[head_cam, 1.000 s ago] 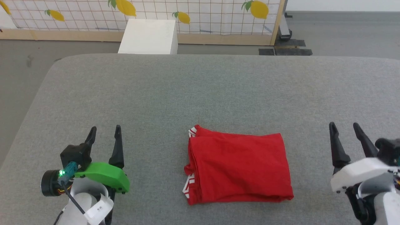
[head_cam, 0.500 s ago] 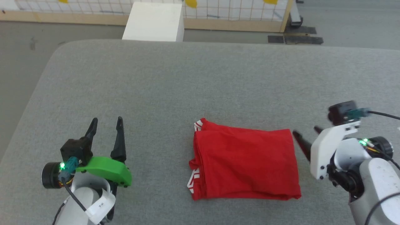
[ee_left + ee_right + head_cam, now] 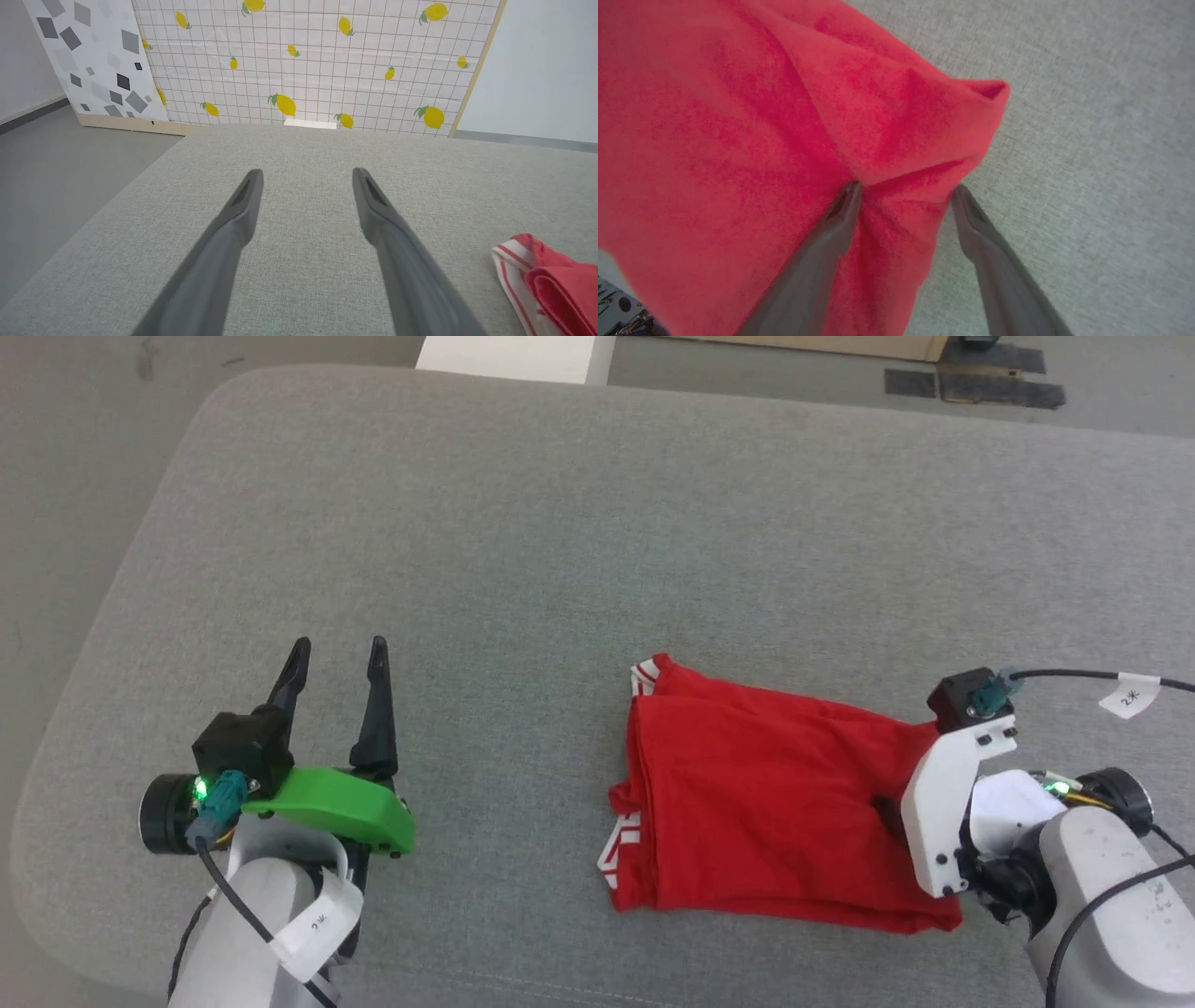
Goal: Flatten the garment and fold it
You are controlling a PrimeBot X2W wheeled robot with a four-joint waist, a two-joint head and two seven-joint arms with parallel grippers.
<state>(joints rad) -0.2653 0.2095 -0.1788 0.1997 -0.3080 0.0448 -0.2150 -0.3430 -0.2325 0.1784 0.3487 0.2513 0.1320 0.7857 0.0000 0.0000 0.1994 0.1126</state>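
Garment (image 3: pixel 766 812): is lying folded into a rough rectangle in the lower right of the head view, on the grey worktop (image 3: pixel 523 541). The upper face is showing plain red. Red-and-white striped trim is peeking out at the upper and lower corners of its left edge. Layered edges are showing along the bottom side. In the right wrist view the cloth is bunching into creases, and one corner is standing up as a small open fold.

Right gripper (image 3: pixel 906 189): is sitting at the garment's right edge with fingers spread wide. One fingertip is pressing onto the red cloth; the other is lying just at the cloth's edge over the worktop. A ridge of fabric is sitting between them, not pinched. In the head view the white wrist bracket is covering most of the fingers.

Left gripper (image 3: pixel 339 644): is resting at lower left, well apart from the garment, fingers wide, holding nothing, pointing up the frame.

Surroundings: a white box (image 3: pixel 513 355) is standing beyond the worktop's far edge at top centre. Dark patches (image 3: pixel 971 383) are lying on the floor at upper right. A lemon-print panel (image 3: pixel 303 60) is filling the background of the left wrist view.
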